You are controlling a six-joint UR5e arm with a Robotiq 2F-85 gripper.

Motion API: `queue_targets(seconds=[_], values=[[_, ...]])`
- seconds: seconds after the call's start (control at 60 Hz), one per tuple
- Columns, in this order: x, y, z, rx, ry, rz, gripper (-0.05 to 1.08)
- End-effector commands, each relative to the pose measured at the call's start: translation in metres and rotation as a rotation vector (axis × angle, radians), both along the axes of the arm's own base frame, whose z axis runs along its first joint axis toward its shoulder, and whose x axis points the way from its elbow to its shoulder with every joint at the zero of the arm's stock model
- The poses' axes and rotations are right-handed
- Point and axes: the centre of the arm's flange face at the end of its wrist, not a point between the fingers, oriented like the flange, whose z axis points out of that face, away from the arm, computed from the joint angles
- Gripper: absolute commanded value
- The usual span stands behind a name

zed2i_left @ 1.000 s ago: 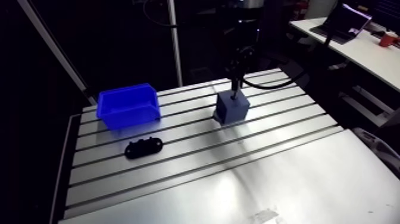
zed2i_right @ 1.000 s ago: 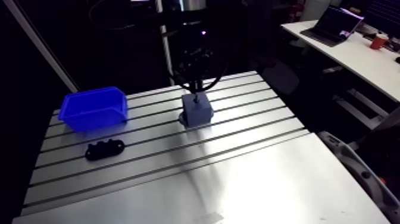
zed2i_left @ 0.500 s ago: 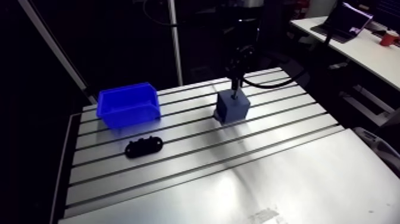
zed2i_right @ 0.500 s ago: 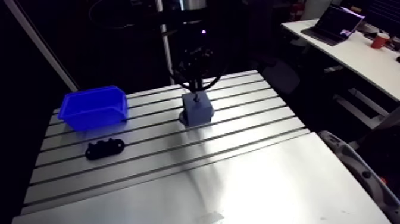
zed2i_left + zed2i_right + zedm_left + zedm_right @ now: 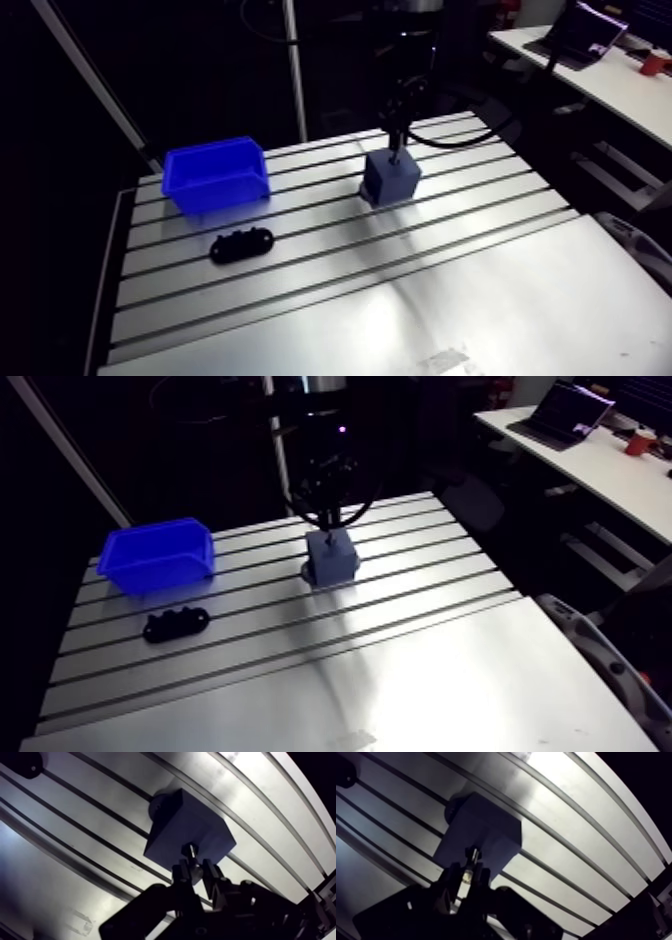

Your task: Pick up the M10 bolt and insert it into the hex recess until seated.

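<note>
- Tool [image 5: 196,869]: clenched on the small dark metal M10 bolt [image 5: 190,850], which is pinched between the two fingers. One end juts past the fingertips, likely left exposed so it can enter first.
- Bolt axis: the long axis runs in line with the fingers, and the free end points down at the top face of the blue-grey square block [image 5: 182,819]. You cannot tell which end is the head.
- Bolt tip: at or just above that face; contact is unclear. The hex recess is hidden beneath it.
- Block: sits flat on the slotted aluminium table [image 5: 75,877], presumably so the recess faces straight up.
- Farther off: a black oblong part [image 5: 241,245] and a blue plastic bin [image 5: 215,175], both well apart from the block.
</note>
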Motion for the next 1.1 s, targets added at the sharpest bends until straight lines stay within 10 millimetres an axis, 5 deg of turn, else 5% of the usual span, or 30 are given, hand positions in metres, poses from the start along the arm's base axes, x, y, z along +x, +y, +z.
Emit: queue_targets(seconds=[0.017,1.1], values=[[-0.0021,0.0001,-0.0003,0.003,0.017,0.002,1.02],[-0.0003,-0.0004,0.0,-0.001,0.008,0.013,1.02]])
